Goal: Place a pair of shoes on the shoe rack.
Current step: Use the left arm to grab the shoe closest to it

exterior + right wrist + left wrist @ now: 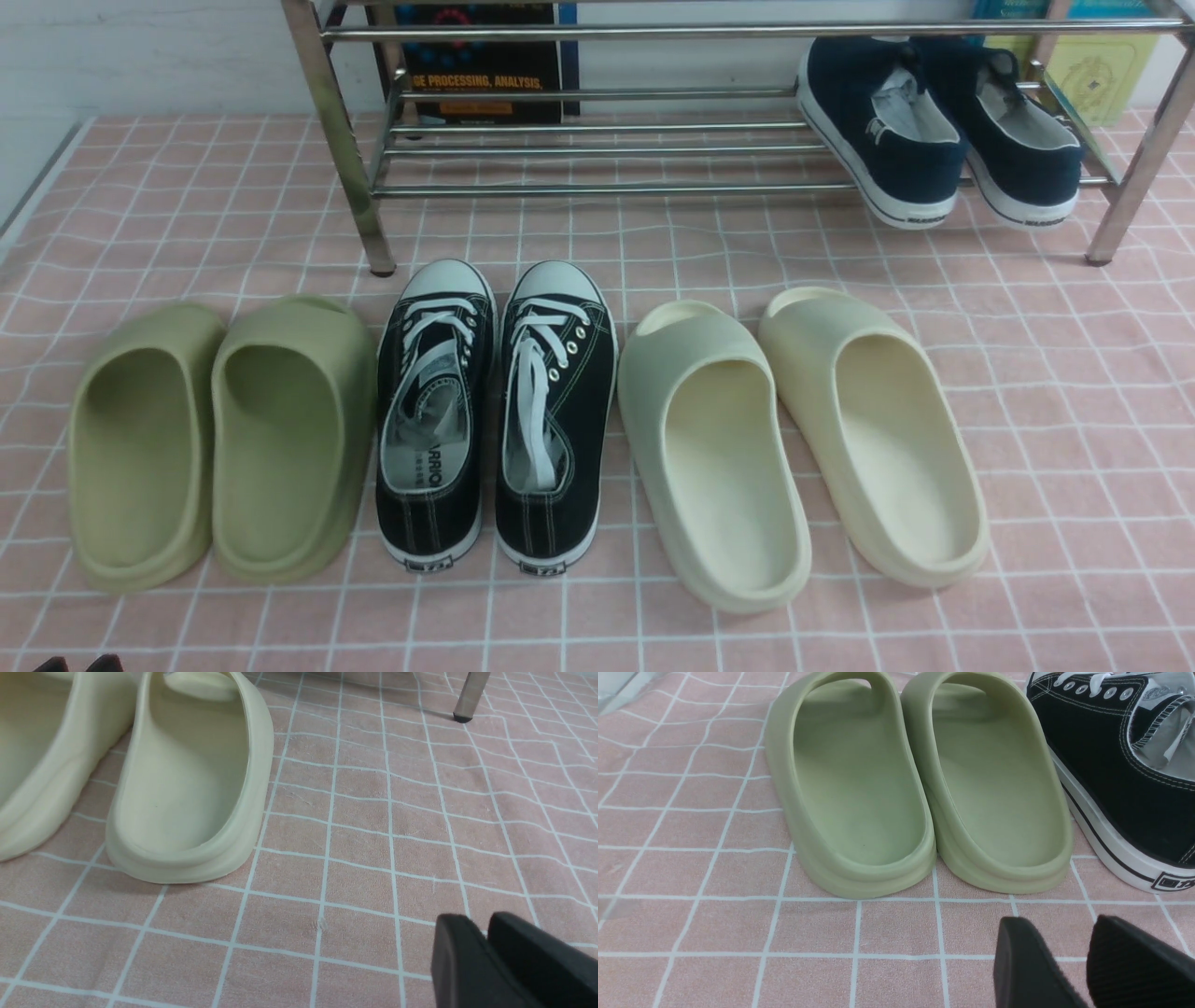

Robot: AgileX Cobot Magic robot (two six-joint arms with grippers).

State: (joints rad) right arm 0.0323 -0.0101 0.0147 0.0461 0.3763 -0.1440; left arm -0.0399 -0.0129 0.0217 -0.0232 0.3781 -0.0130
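Observation:
The pair of shoes, two black canvas sneakers with white laces and toe caps, stands side by side on the pink checked cloth, the left one and the right one, toes toward the shoe rack. That chrome rack stands behind them, its middle bars bare. My left gripper hovers low over the cloth behind the heels, open and empty, with the olive slides just ahead of it. My right gripper is slightly open with nothing in it, off to the right of the slides.
Olive slides lie left of the sneakers and cream slides right of them. Navy slip-on shoes occupy the rack's right end. A book leans behind the rack. A rack leg stands ahead of my right gripper.

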